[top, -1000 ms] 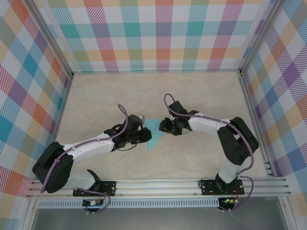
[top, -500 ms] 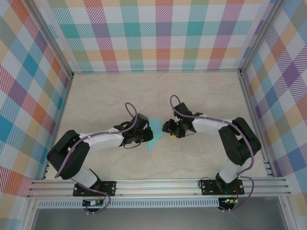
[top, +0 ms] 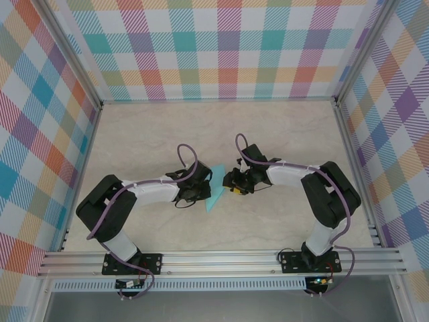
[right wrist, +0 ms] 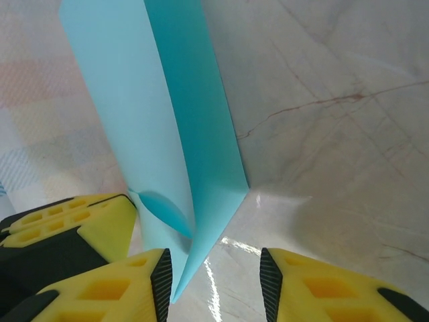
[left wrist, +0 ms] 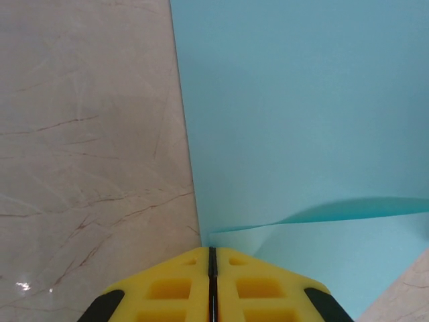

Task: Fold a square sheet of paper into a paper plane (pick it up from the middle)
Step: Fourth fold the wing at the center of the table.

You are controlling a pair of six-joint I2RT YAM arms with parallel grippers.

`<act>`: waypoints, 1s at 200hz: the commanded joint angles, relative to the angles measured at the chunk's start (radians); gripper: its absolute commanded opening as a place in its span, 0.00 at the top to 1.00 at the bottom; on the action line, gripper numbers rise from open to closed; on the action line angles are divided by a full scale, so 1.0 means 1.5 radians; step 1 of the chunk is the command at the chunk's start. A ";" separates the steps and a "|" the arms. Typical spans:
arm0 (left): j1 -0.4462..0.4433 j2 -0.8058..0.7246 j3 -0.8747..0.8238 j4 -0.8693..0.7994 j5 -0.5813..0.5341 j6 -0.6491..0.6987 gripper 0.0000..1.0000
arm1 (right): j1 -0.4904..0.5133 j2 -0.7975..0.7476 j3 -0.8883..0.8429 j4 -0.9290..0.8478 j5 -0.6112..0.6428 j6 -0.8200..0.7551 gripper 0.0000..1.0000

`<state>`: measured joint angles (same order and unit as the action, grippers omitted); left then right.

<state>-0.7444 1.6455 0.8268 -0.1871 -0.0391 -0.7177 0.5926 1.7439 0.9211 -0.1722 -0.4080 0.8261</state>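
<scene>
When viewed from above, lying mid-way across the marbled table (top: 147,134), between both arms' tips: the square sheet of paper (top: 216,194), turquoise, folded to a narrow pointed shape. Pinched at one edge by the left gripper (left wrist: 211,249), yellow fingers (left wrist: 167,288) pressed fully together on the paper. Standing on edge in the right wrist view, creased, one flap paler than the other. Straddled at the lower edge by the right gripper (right wrist: 214,268), jaws partly apart, clamping nothing, one finger just beside the paper's tip.

turquoise paper (left wrist: 301,100), yellow tool pads (left wrist: 167,288), beige veined table (top: 167,134), pastel plaid walls (top: 228,47)
</scene>
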 commanded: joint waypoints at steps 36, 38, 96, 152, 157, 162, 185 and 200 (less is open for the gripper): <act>-0.001 0.015 0.018 -0.031 -0.014 0.000 0.91 | -0.002 0.039 0.029 0.035 -0.079 -0.013 0.65; -0.002 0.016 0.018 -0.031 -0.015 -0.001 0.91 | -0.002 0.040 0.030 0.036 -0.081 -0.014 0.65; 0.000 0.015 0.021 -0.041 -0.020 0.002 0.91 | -0.002 0.066 0.032 0.071 -0.123 -0.015 0.71; 0.001 0.002 0.021 -0.051 -0.028 0.004 0.91 | -0.002 0.090 0.027 0.117 -0.157 -0.011 0.75; 0.002 0.001 0.020 -0.053 -0.029 0.004 0.91 | -0.001 0.092 0.027 0.120 -0.159 -0.010 0.76; 0.002 -0.002 0.021 -0.054 -0.030 0.004 0.91 | -0.002 0.095 0.027 0.123 -0.160 -0.009 0.77; 0.006 -0.020 0.023 -0.086 -0.042 0.010 0.91 | -0.002 0.096 0.028 0.127 -0.153 -0.007 0.87; 0.008 -0.043 0.029 -0.111 -0.054 0.016 0.88 | -0.002 0.082 0.025 0.121 -0.129 -0.005 0.92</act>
<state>-0.7437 1.6470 0.8452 -0.2436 -0.0658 -0.7139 0.5926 1.8797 0.9447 -0.0147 -0.6136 0.8246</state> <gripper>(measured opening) 0.104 0.105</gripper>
